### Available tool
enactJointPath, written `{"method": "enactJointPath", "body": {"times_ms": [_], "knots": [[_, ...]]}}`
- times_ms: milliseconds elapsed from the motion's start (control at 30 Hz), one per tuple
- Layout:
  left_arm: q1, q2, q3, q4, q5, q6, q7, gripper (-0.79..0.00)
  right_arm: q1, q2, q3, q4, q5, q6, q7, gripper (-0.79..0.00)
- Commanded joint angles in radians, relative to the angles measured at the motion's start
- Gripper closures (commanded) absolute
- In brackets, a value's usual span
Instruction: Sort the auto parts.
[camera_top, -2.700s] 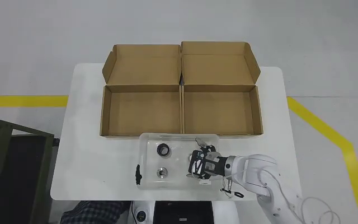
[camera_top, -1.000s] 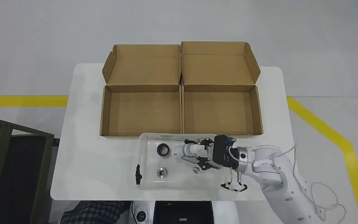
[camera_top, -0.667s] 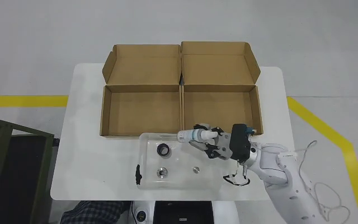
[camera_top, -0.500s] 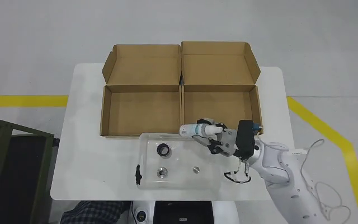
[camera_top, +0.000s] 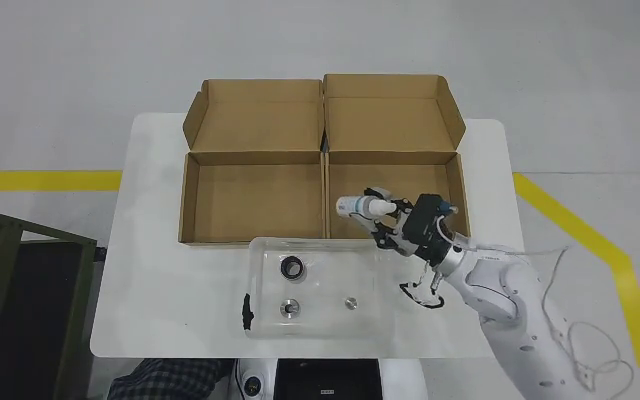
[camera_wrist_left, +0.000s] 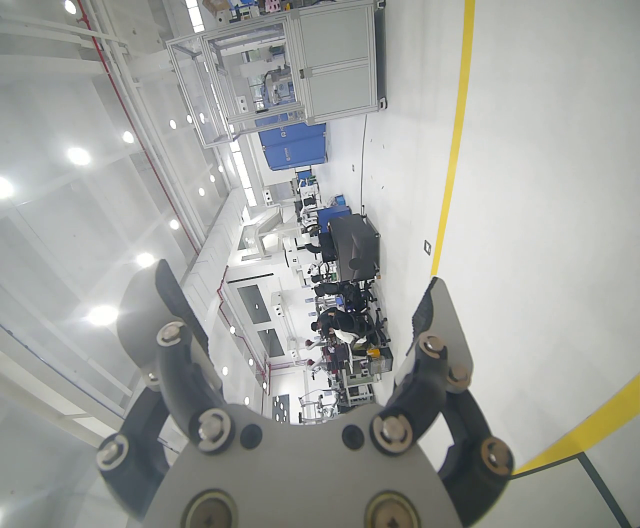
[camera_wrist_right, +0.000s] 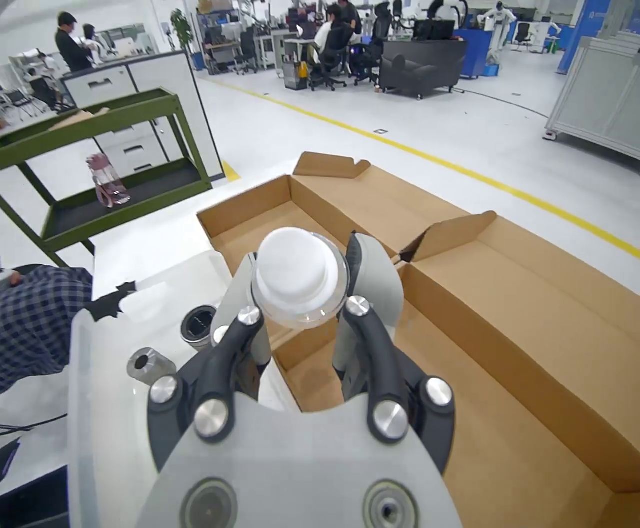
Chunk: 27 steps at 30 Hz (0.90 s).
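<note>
Sorting is barely begun, I judge: the left box and right box look bare, while a black ring, silver bush and small disc wait in the clear tray. My right claw, at 2 o'clock from the tray, clamps a white-capped cylinder jutting toward 9 o'clock over the right box. My left claw gapes, empty.

The white-capped part is lifted out of the clear tray by the right hand and is now held over the right cardboard box.
</note>
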Motion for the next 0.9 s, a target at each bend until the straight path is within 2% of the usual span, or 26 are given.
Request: {"method": "enactJointPath", "body": {"times_ms": [0,100,300,633,867], "knots": [[0.000,0.000,0.000,0.000,0.000,0.000,0.000,-0.785,0.016,0.001,0.003,0.007,-0.011,0.012,0.034,0.000],[0.000,0.000,0.000,0.000,0.000,0.000,0.000,-0.785,0.049,0.003,-0.001,0.005,-0.055,0.025,0.127,0.000],[0.000,0.000,0.000,0.000,0.000,0.000,0.000,-0.785,0.145,-0.001,-0.036,0.076,-0.026,0.019,0.245,0.000],[0.000,0.000,0.000,0.000,0.000,0.000,0.000,-0.785,0.312,-0.020,-0.139,0.261,0.000,0.024,0.330,0.000],[0.000,0.000,0.000,0.000,0.000,0.000,0.000,-0.785,0.391,-0.034,-0.201,0.346,-0.015,0.041,0.361,0.000]]}}
